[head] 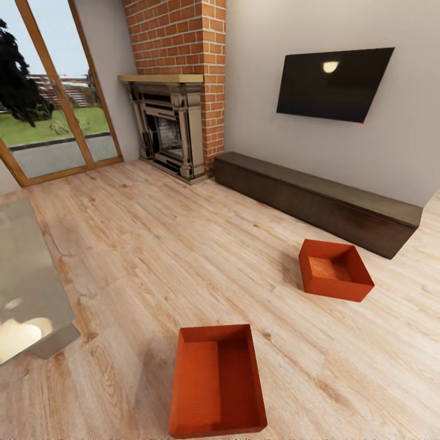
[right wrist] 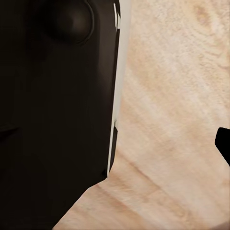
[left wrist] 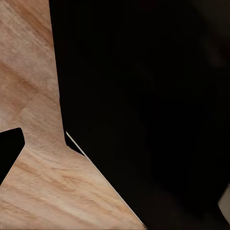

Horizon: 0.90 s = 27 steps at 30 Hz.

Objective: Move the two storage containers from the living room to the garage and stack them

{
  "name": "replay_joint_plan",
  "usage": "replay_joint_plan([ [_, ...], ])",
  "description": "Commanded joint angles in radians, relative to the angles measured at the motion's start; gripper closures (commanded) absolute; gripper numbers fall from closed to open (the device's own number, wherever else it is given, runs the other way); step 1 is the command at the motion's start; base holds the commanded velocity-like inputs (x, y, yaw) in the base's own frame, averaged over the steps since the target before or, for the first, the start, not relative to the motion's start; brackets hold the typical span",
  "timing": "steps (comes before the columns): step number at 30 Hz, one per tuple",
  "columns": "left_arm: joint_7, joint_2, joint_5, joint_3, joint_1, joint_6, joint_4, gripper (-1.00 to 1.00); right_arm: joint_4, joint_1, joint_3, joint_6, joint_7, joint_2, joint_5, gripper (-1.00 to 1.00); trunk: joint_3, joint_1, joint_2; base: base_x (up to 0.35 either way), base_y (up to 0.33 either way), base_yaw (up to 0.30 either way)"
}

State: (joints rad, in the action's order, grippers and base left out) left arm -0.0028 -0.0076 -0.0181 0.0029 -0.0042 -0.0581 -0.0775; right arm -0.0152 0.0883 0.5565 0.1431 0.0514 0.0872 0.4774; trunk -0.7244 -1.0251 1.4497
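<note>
Two orange-red topless storage containers rest on the light wood floor (head: 146, 244) of the living room. The nearer container (head: 217, 379) lies just ahead of me, low in the head view. The farther container (head: 335, 270) sits to the right, close in front of the long low dark cabinet (head: 318, 198). Both are empty. In the left wrist view one dark fingertip (left wrist: 8, 151) shows at the picture's edge over the planks, beside my dark body. In the right wrist view another fingertip (right wrist: 224, 143) shows at the opposite edge. Both grippers look open and hold nothing.
A brick fireplace (head: 171, 131) stands at the back, with a black wall TV (head: 333, 82) to its right. Glass doors (head: 49, 91) with wooden frames lie at the far left. A grey glossy tabletop (head: 27, 287) juts in at the left edge.
</note>
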Motion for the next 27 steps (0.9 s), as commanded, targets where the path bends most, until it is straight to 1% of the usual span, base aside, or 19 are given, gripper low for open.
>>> replay_joint_plan([
  [1, 0.000, 0.000, -0.002, 0.000, 0.000, -0.003, 0.001, -1.00, -0.002, 0.001, 0.006, 0.004, 0.005, 0.000, 0.010, -1.00, -0.002, 0.000, 0.000, 0.000, 0.000, 0.000],
  [27, 0.000, 0.000, -0.002, 0.000, 0.000, -0.004, 0.001, -1.00, -0.002, 0.001, 0.006, 0.004, 0.005, 0.000, 0.010, -1.00, -0.044, 0.000, 0.000, 0.000, 0.000, 0.000],
])
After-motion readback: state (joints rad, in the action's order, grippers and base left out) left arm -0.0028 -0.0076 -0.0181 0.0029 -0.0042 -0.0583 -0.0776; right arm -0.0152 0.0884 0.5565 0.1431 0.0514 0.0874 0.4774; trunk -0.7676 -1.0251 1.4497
